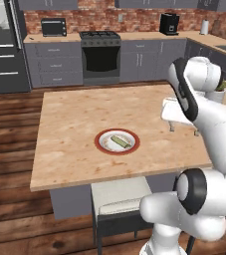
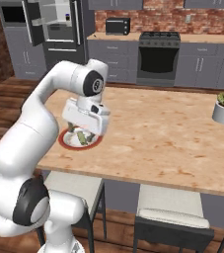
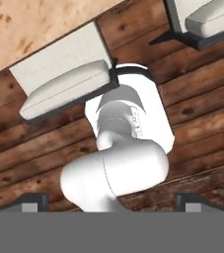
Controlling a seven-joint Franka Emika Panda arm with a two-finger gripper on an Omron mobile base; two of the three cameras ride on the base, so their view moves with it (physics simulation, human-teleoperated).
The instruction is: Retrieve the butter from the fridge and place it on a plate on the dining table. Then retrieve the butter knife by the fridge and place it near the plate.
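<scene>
One pale yellow-green butter stick lies on the round white plate with a red-brown rim, which rests on the light wooden dining table in your left base view. From the left base view, note the white gripper well to the right of that plate. Through the hand view, the dark fingertips stand fully apart, holding nothing, over cream-cushioned stools.

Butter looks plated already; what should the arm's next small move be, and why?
Probably lift the open gripper clear of the dining table and turn toward the fridge. The butter already lies on the plate, untouched by the fingers, so the knife step seems next.
</scene>
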